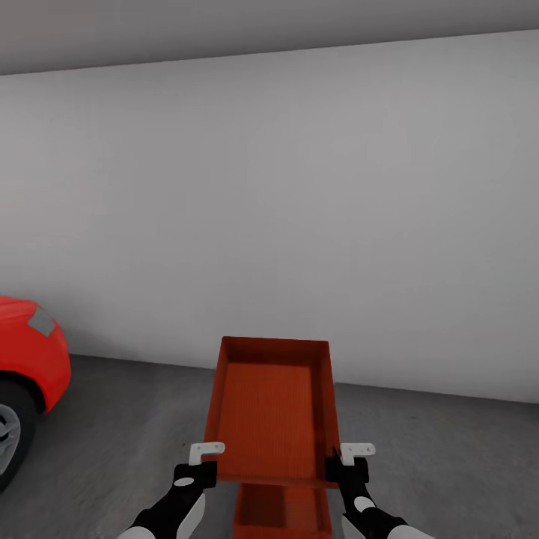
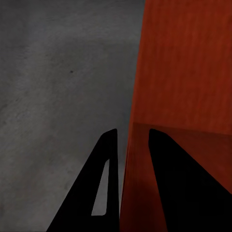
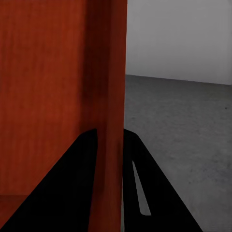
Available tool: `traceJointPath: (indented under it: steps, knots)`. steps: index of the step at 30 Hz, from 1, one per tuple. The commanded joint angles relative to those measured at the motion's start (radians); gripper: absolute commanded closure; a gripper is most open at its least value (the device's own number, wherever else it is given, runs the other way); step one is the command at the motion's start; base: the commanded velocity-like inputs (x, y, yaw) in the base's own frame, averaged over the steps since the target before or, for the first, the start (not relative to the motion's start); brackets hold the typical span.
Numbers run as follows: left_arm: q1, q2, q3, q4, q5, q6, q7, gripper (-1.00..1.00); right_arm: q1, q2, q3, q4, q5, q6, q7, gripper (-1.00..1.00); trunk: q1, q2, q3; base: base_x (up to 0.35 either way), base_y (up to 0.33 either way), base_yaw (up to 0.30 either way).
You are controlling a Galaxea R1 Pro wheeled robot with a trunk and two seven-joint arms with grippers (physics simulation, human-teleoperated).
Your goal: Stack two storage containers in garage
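Looking down from the head, both arms hold one storage container (image 1: 273, 408) above the second container (image 1: 283, 513) on the garage floor (image 1: 449, 449). At the left wrist, the left gripper (image 2: 129, 140) pinches its wall; likewise the right gripper (image 3: 110, 135). It seems rigid and light; wall grips suit it.

Orange-red container (image 1: 273, 408), faintly ribbed perhaps, dark grey floor (image 1: 449, 464), white wall (image 1: 299, 187), glossy red car (image 1: 30, 352)

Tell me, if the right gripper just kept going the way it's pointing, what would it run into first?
Beyond the container wall it clamps, the right gripper points toward the grey floor and white wall. Probably floor first; depth is unclear.
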Motion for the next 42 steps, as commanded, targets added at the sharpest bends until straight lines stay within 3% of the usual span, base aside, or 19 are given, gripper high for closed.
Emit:
traceJointPath:
  steps: [1, 42]
  knots:
    - [0.000, 0.001, -0.014, 0.003, 0.015, 0.003, 0.008, 1.00, -0.002, -0.001, 0.003, -0.002, 0.001, -0.041, -0.006, 1.00, 0.000, -0.001, -0.003, 0.000, 0.000, 0.000]
    - [0.000, -0.001, -0.014, 0.003, 0.015, 0.003, 0.008, 1.00, -0.002, -0.001, 0.003, -0.002, 0.005, -0.042, -0.006, 1.00, 0.000, -0.001, -0.070, 0.000, 0.000, 0.000]
